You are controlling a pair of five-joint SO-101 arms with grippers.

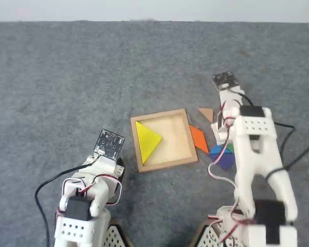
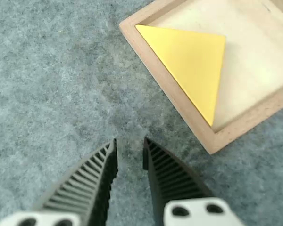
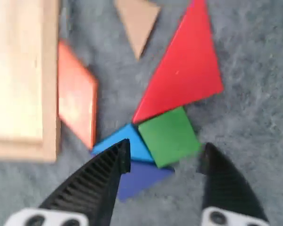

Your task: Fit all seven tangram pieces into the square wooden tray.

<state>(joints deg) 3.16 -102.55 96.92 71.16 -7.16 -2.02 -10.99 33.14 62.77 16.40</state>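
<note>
The square wooden tray (image 1: 188, 135) lies mid-table with a yellow triangle (image 1: 147, 140) in its left half. Beside the tray's right side lie an orange parallelogram (image 1: 198, 138) and a tan triangle (image 1: 206, 113). My right gripper (image 3: 166, 153) hovers open over a cluster there: red triangle (image 3: 184, 75), green square (image 3: 169, 136), light blue piece (image 3: 122, 143) and dark blue piece (image 3: 139, 176). The green square sits just beyond the gap between the fingers. My left gripper (image 2: 130, 147) hangs over bare carpet near the tray's corner (image 2: 132, 28), with a narrow gap and nothing in it.
Grey carpet covers the table, with wide free room behind and left of the tray. The right arm (image 1: 252, 149) hides part of the cluster in the high view. Cables trail by both arm bases at the front edge.
</note>
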